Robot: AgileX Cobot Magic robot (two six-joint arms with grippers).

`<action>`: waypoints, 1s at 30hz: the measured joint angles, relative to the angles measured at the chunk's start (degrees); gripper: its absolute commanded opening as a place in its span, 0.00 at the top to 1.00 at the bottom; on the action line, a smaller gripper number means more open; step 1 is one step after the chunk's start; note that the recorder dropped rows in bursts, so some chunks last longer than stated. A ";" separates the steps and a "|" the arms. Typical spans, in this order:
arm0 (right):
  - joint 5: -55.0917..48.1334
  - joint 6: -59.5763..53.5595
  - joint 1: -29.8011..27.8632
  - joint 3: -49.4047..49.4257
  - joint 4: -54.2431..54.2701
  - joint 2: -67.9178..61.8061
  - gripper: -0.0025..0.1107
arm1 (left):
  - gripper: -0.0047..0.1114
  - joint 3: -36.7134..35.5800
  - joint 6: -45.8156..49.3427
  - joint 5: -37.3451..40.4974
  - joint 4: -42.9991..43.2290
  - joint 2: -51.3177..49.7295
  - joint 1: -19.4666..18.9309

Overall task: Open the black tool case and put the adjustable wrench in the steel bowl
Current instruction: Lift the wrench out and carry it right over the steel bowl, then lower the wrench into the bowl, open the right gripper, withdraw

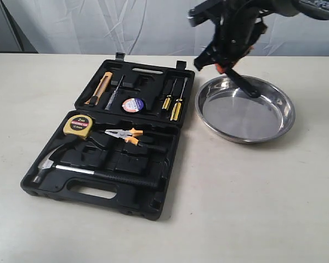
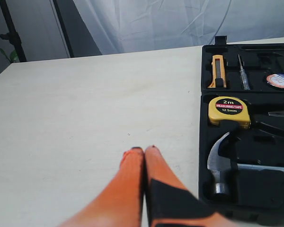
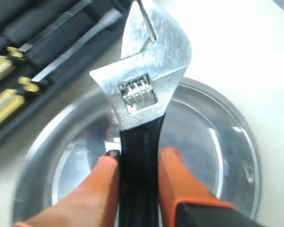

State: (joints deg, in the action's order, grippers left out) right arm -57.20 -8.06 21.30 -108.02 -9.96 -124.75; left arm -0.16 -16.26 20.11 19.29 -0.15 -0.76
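The case (image 1: 126, 164) lies open. Our right tool (image 3: 140, 157) holds the wrench (image 3: 142, 71) by its black handle above the bowl (image 1: 247, 118), at 3 o'clock from the case. Next we must lower and release it. Our left tool (image 2: 143, 150) is pinched together, empty.
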 measured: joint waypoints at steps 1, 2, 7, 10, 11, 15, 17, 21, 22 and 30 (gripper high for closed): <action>-0.39 0.04 -2.04 0.00 0.00 -0.39 0.98 | 0.96 0.00 0.00 0.00 0.00 0.00 0.00; -0.43 0.04 -3.23 0.00 0.00 -0.65 0.98 | 0.96 0.00 0.00 0.00 0.00 0.00 0.00; -0.56 0.13 -7.59 0.00 4.01 -2.62 0.98 | 0.96 0.00 0.00 0.00 0.00 0.00 0.00; -0.78 0.01 -8.29 0.00 7.03 -4.43 0.98 | 0.96 0.00 0.00 0.00 0.00 0.00 0.00; -1.08 0.01 -8.29 0.00 7.59 -5.09 0.98 | 0.96 0.00 0.00 0.00 0.00 0.00 0.00; -1.43 0.01 -8.29 0.00 9.01 -8.40 0.97 | 0.96 0.00 0.00 0.00 0.00 0.00 0.00; -1.74 0.01 -8.29 0.00 9.16 -9.50 0.90 | 0.96 0.00 0.00 0.00 0.00 0.00 0.00; -3.07 0.23 -8.29 0.00 9.16 -10.51 0.66 | 0.96 0.00 0.00 0.00 0.00 0.00 0.00; -3.21 0.33 -8.29 0.00 9.16 -10.51 0.61 | 0.96 0.00 0.00 0.00 0.00 0.00 0.00; -5.05 0.33 -8.29 0.00 11.04 -6.65 0.65 | 0.96 0.00 0.00 0.00 0.00 0.00 0.00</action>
State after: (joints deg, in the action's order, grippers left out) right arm -62.24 -7.73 13.01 -108.02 1.08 -131.41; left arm -0.16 -16.26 20.11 19.29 -0.15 -0.76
